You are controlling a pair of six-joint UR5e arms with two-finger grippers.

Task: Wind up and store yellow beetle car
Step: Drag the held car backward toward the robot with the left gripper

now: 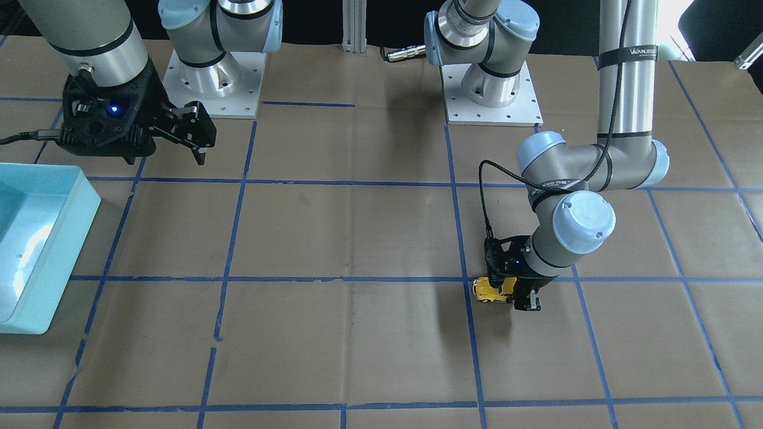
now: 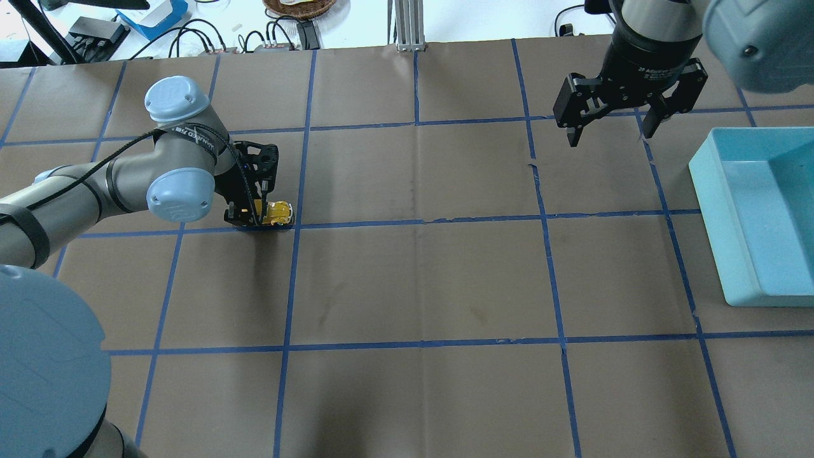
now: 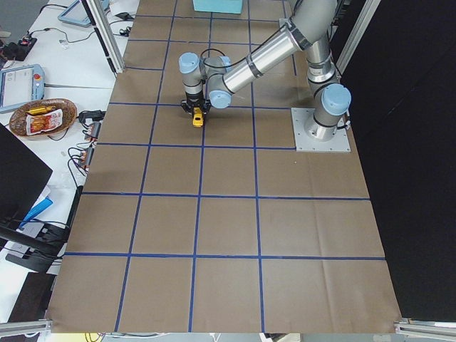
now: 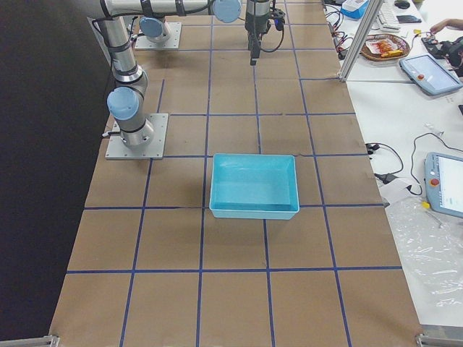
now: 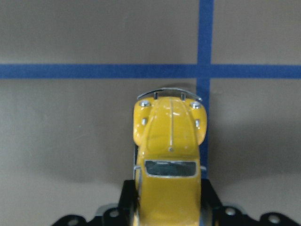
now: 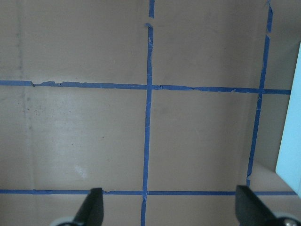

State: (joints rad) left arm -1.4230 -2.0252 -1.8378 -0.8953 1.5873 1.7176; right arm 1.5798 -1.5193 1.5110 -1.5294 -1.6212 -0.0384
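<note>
The yellow beetle car [image 2: 277, 212] sits on the brown table, right by a blue tape crossing. It also shows in the front view [image 1: 492, 290], the left side view [image 3: 197, 119] and the left wrist view [image 5: 169, 160], nose pointing away from the wrist. My left gripper [image 2: 259, 215] is down at table level and shut on the car's rear part; its fingers [image 5: 126, 197] press both sides. My right gripper [image 2: 612, 135] hangs open and empty above the table, left of the bin; its fingertips [image 6: 94, 200] are spread wide.
A light blue open bin [image 2: 760, 216] stands at the right edge of the top view, also in the front view [image 1: 36, 238] and the right side view [image 4: 254, 185]. Blue tape lines grid the table. Arm bases [image 1: 211, 83] stand at the robot's side.
</note>
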